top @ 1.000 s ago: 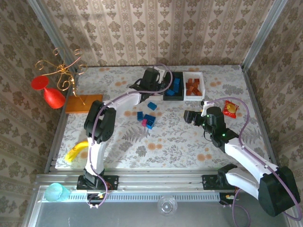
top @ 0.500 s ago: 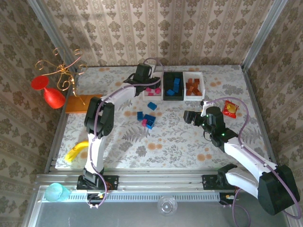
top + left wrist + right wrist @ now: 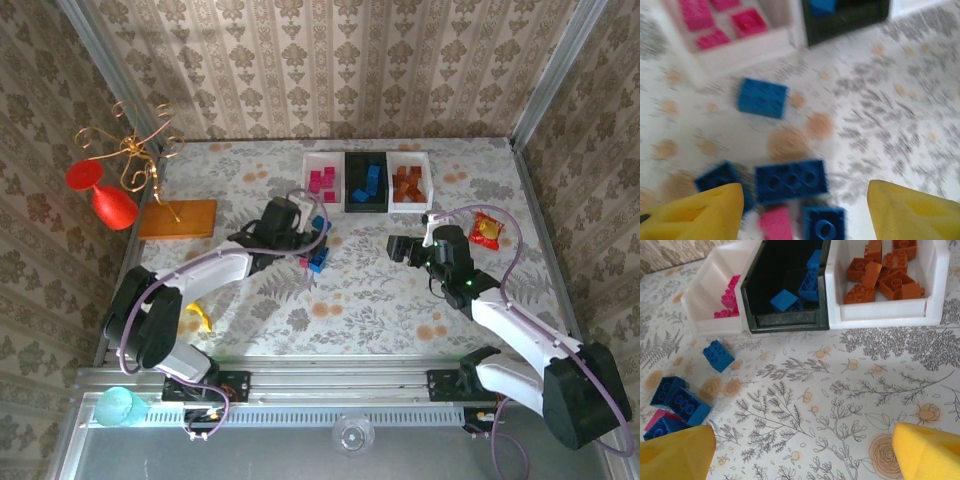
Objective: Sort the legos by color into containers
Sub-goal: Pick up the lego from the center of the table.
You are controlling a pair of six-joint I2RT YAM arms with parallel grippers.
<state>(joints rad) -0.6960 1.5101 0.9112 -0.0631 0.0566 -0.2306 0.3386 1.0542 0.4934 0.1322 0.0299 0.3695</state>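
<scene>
Several loose legos [image 3: 791,181] — beneath left gripper [image 3: 802,212]

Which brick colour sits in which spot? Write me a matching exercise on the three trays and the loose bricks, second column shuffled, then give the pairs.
Column one:
1. left white tray
2. black tray
3. right white tray
4. loose bricks on the table

Column two:
a. orange-brown bricks
b. pink bricks
c. blue bricks alone
d. blue bricks with a pink one among them

Pairs: 1-b, 2-c, 3-a, 4-d.
</scene>
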